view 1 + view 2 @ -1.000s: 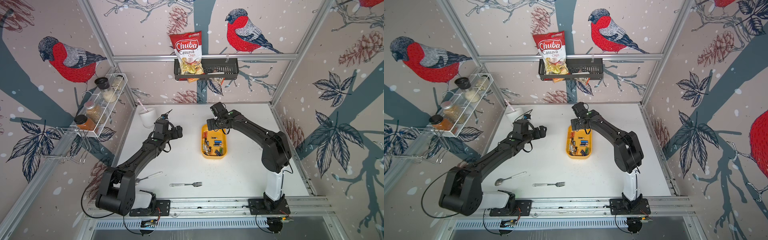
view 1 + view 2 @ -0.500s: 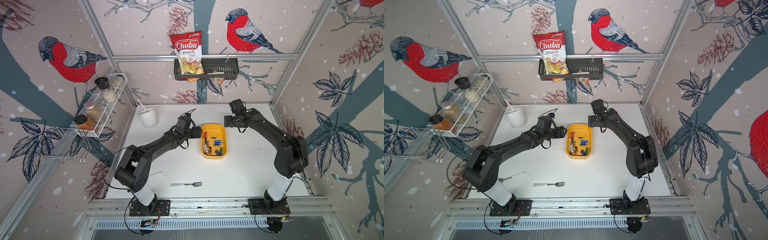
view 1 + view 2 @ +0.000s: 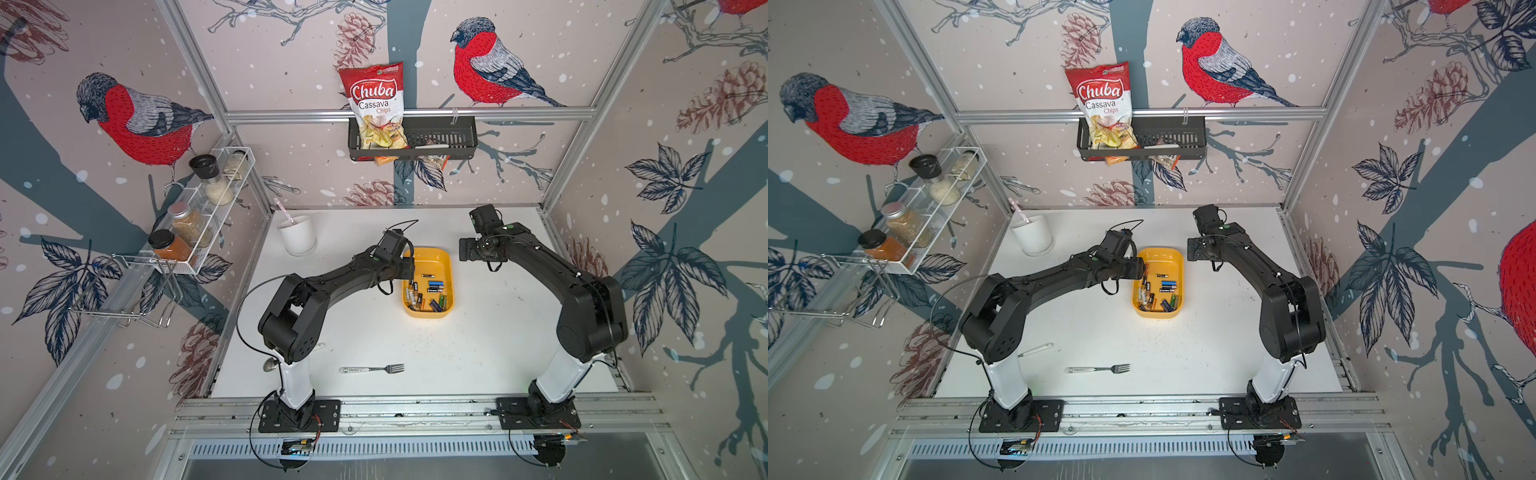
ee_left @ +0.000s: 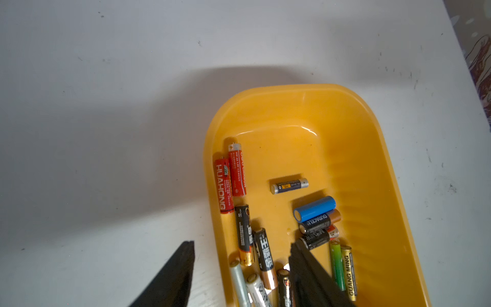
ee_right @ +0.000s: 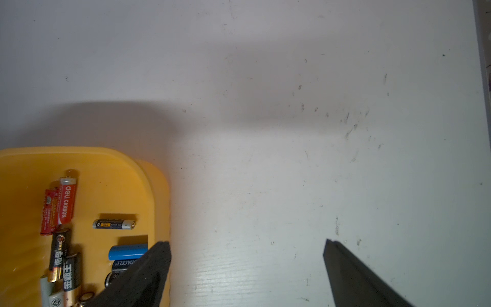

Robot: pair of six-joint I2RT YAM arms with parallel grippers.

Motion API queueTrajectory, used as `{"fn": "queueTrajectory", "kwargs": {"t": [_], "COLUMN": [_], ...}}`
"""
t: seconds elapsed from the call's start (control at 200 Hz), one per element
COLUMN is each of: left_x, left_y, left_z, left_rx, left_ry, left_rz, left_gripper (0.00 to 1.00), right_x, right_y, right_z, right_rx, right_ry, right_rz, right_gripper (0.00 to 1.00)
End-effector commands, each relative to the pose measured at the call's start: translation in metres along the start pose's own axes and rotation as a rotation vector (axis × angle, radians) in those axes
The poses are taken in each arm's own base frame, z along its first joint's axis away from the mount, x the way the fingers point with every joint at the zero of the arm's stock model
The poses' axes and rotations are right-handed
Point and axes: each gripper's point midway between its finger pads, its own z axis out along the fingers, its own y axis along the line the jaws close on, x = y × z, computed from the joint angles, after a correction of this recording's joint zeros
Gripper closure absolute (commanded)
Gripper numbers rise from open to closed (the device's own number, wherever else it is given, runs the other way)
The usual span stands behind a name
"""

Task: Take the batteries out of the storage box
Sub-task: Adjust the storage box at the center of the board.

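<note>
Lying flat, most batteries (image 4: 237, 170) parallel the storage box (image 4: 372, 159) long axis — left gripper (image 4: 241, 244) half-spread astride rim, right gripper (image 5: 245, 242) wide, empty.

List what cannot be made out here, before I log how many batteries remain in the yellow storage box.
Battery count: in the left wrist view, the picture's bottom edge crops the silver batteries, and a finger of the left gripper covers others.
Yellow storage box: mostly outside the right wrist view; a right gripper finger covers part of the Duracell battery.
Spoon: in a top view, the left arm hides most of it.
</note>
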Motion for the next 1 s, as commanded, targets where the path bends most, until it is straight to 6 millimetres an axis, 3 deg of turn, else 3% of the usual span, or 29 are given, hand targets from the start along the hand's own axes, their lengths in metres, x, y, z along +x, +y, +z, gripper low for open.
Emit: {"fn": "queueTrajectory", "kwargs": {"t": [0.0, 0.15, 0.44, 0.65, 0.835, 0.996], "left_x": [0.011, 0.015, 0.016, 0.020, 0.019, 0.013], "left_y": [0.014, 0.015, 0.012, 0.010, 0.006, -0.005], "left_z": [0.004, 0.014, 0.020, 0.024, 0.021, 0.008], "left_rx": [-0.081, -0.107, -0.121, -0.120, -0.112, -0.074], "left_ry": [0.064, 0.105, 0.132, 0.171, 0.212, 0.301], "left_rz": [0.030, 0.034, 0.038, 0.045, 0.027, -0.019], "left_gripper": [0.48, 0.64, 0.78, 0.96, 1.00, 1.00], "right_x": [-0.003, -0.002, 0.000, 0.002, 0.002, -0.005], "right_y": [-0.005, -0.009, -0.012, -0.014, -0.014, -0.013], "right_z": [-0.001, 0.000, 0.004, 0.004, 0.004, -0.003], "right_rx": [0.000, 0.004, 0.002, 0.003, -0.004, -0.008], "right_ry": [-0.020, -0.015, -0.007, -0.003, -0.002, -0.011], "right_rz": [-0.003, -0.004, -0.007, -0.008, -0.007, -0.004], "right_gripper": [0.04, 0.04, 0.04, 0.03, 0.03, 0.03]}}
